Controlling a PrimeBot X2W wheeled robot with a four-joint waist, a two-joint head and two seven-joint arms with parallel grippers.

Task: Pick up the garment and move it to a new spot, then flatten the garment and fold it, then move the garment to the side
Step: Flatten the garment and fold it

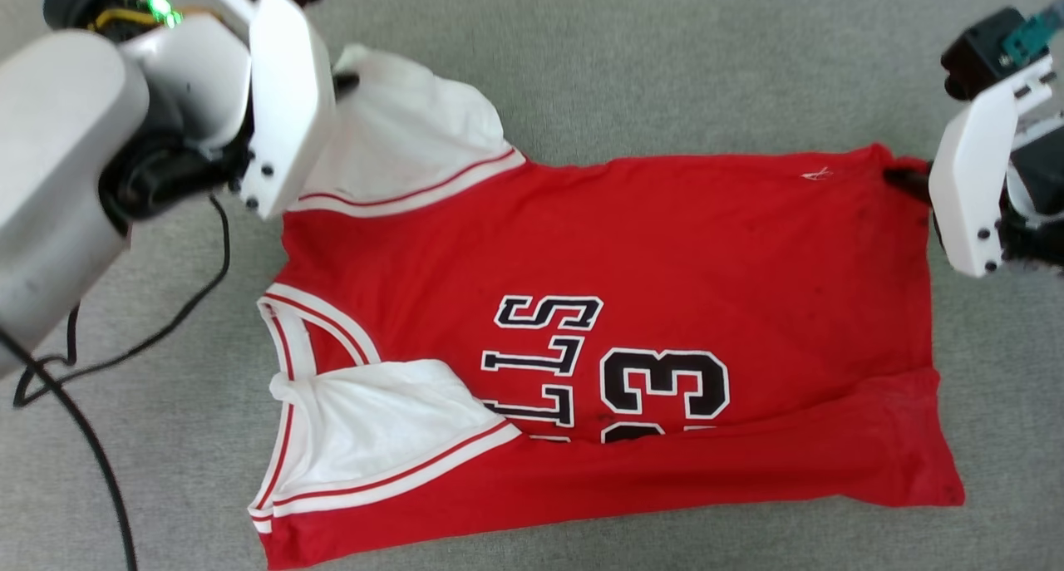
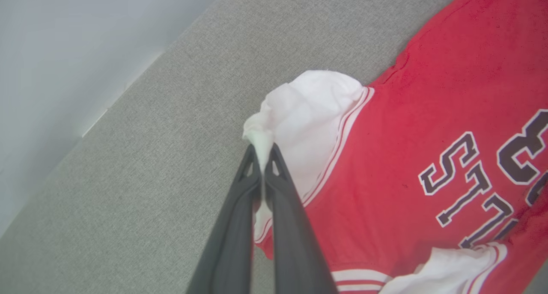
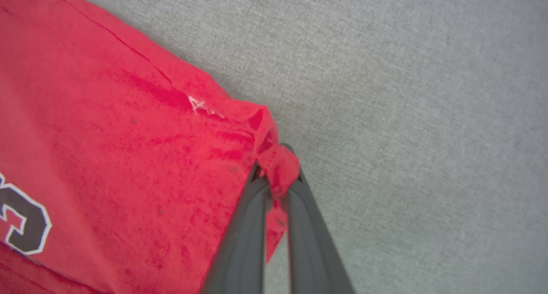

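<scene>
The garment (image 1: 632,255), a red jersey with white sleeves and black lettering, lies spread on the grey surface, its near edge folded up over the number. My left gripper (image 2: 262,157) is shut on the tip of the far white sleeve (image 2: 308,114) at the jersey's upper left corner (image 1: 345,81). My right gripper (image 3: 276,176) is shut on the red hem corner (image 3: 278,161), which bunches between the fingers; in the head view that corner sits at the upper right (image 1: 902,176). The garment (image 3: 128,157) stretches away from it to the left.
A black cable (image 1: 166,322) trails over the grey surface (image 1: 665,72) at the left, beside the jersey's collar. A pale wall or edge (image 2: 64,50) borders the surface beyond the sleeve. Open grey surface surrounds the jersey on every side.
</scene>
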